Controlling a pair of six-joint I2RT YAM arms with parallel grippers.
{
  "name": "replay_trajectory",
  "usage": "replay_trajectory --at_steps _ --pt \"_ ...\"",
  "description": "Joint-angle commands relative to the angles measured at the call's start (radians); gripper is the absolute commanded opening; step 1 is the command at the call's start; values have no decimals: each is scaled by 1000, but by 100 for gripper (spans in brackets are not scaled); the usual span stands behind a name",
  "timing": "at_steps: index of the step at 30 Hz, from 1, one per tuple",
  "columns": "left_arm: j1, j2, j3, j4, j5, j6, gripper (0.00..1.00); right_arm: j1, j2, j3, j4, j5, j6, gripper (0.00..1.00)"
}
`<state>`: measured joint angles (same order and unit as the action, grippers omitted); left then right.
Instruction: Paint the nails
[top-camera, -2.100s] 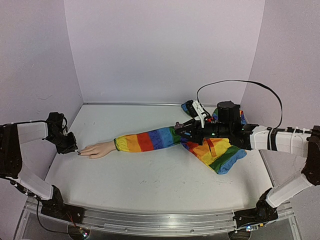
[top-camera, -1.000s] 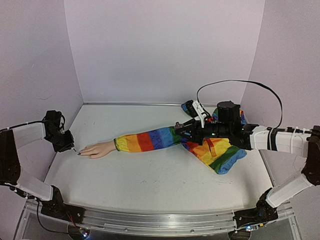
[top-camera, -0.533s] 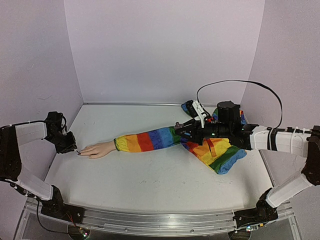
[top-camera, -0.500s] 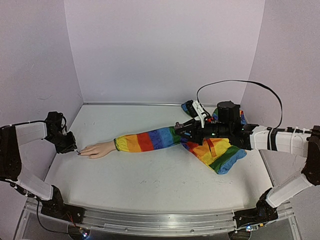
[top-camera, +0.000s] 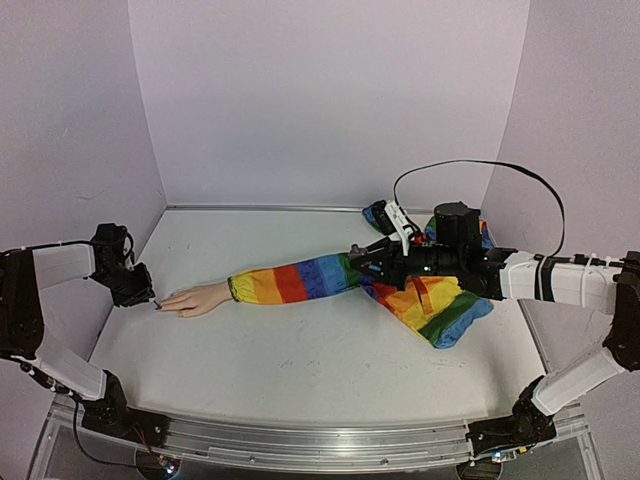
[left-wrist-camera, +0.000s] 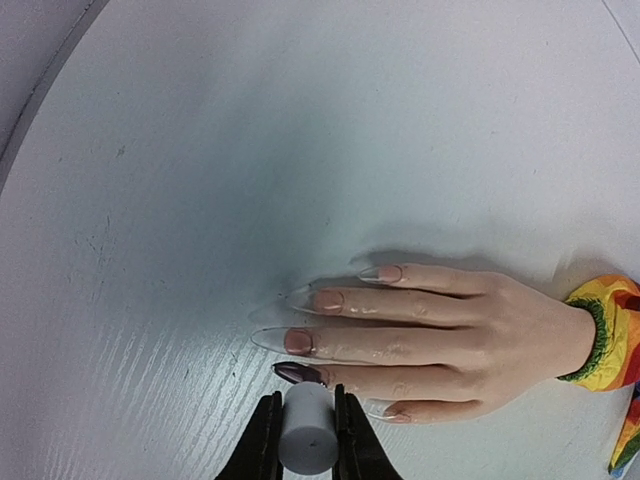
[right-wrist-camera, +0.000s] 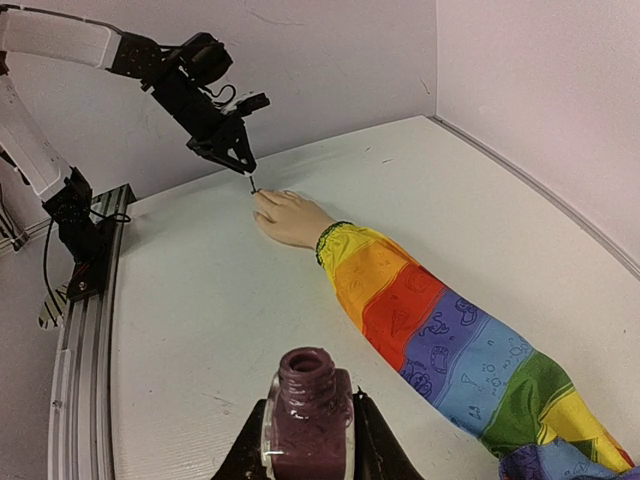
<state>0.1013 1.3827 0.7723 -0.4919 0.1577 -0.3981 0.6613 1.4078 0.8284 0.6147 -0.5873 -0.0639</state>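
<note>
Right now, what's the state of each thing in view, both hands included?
left hand: shut on brush cap
right hand: shut on bottle
bottle: upright, uncapped, purple polish on its neck
nails: one painted dark, next to the brush cap; others bare
mannequin hand: flat on table, palm down

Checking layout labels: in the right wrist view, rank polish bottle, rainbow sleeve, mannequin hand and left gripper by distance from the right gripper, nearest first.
1. polish bottle, held in the right gripper.
2. rainbow sleeve, to its right.
3. mannequin hand, mid-table.
4. left gripper, just beyond the hand.
</note>
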Motion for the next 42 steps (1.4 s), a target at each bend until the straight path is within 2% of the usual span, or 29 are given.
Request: replay_trajectory --at_steps 1,20,42 --pt "5 9 42 44 7 -7 0 -6 0 30 58 -23 4 0" --pt "6 22 35 42 11 -5 0 -7 6 34 57 -24 4 0" --pt "6 13 8 4 -48 -20 0 -8 7 33 58 -30 7 0"
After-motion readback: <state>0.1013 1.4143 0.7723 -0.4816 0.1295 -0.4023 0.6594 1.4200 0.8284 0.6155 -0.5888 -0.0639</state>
